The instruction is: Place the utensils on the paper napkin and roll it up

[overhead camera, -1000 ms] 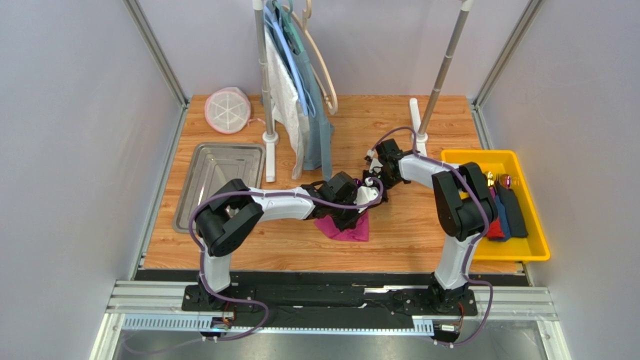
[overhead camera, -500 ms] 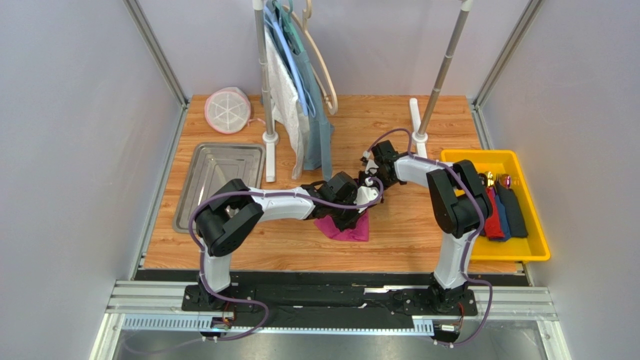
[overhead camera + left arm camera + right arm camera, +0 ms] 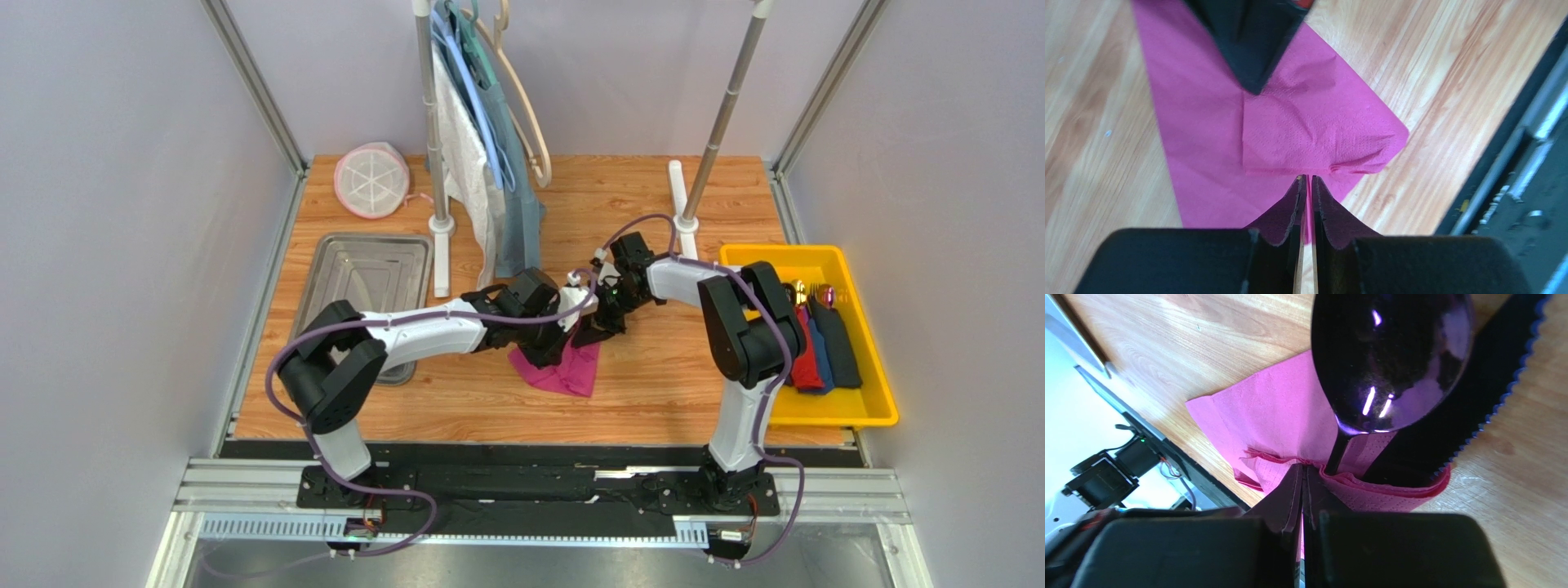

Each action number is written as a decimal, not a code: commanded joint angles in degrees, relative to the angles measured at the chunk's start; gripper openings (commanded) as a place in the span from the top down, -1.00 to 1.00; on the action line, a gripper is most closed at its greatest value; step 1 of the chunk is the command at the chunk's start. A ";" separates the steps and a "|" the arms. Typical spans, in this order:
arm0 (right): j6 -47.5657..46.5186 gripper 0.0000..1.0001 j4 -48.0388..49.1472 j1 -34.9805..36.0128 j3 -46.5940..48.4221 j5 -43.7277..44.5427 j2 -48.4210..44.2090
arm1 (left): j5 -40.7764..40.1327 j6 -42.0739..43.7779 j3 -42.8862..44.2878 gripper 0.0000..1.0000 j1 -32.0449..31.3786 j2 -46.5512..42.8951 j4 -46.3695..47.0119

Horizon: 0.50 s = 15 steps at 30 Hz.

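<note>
Shifted leftward since the earlier frame, the left gripper (image 3: 555, 333) sits at the upper-left edge of the paper napkin (image 3: 568, 365) at mid-frame, fingers a slit apart, grip unclear, while the right gripper (image 3: 1303, 473) clamps the fold from which the utensils (image 3: 1389, 355) run up-frame.

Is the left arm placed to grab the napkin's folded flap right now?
Likely yes: left claw sits at the fold of the paper napkin, nothing between; right claw holds the far side.

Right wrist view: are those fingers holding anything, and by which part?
The right fingers pinch the paper napkin at its folded edge, beside the spoon's handle.
</note>
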 commanded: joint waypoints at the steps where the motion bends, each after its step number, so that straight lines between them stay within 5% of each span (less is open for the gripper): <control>1: -0.85 0.99 1.25 -1.15 -4.53 7.58 1.39 | 3.52 -12.52 0.34 0.70 0.86 -3.81 -2.85; 9: -1.12 0.99 3.28 -1.16 -4.70 5.03 2.27 | 9.72 -35.48 -4.40 0.88 2.52 -2.23 5.99; 15: -1.73 0.99 4.07 -1.24 -5.32 4.24 1.92 | 14.77 -41.13 -8.28 0.95 6.30 -0.30 20.94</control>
